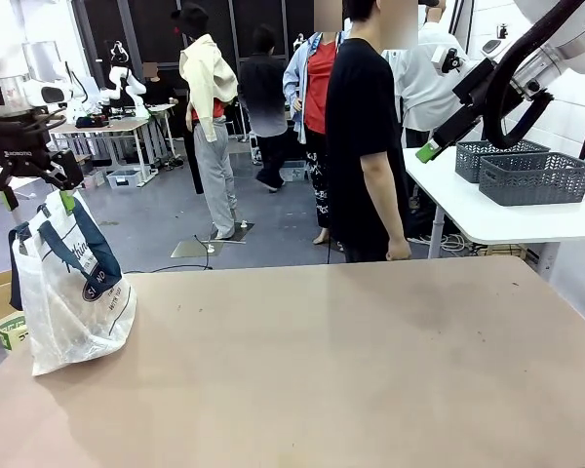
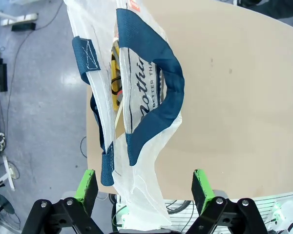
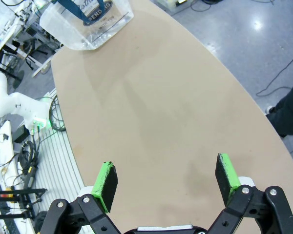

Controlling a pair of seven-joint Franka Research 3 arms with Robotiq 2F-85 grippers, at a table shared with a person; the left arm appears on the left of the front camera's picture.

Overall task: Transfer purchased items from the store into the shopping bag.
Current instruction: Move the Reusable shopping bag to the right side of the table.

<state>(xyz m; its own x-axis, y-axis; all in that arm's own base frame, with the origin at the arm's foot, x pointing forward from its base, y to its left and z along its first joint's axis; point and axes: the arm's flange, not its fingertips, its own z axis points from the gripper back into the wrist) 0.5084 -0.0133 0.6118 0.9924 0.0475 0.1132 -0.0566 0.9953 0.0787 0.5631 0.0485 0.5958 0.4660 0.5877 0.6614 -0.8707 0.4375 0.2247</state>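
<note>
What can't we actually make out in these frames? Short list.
- Contents of the shopping bag: left wrist view, yellow and red shapes inside, seen through the narrow open mouth and mostly hidden by the bag's sides.
- Bag lettering: front view, too small and creased; right wrist view, cut off by the top edge.
- Grey baskets on the side table: front view, insides hidden by their walls.
- Left claw: front view, partly cut off by the left edge.

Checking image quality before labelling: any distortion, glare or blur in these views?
Front view: sharp, evenly lit, shopping bag clear. Left wrist view: table edge bowed by the wide lens, bag lettering readable. Right wrist view: same bowing, a bright floor glare spot, green fingers sharp.
</note>
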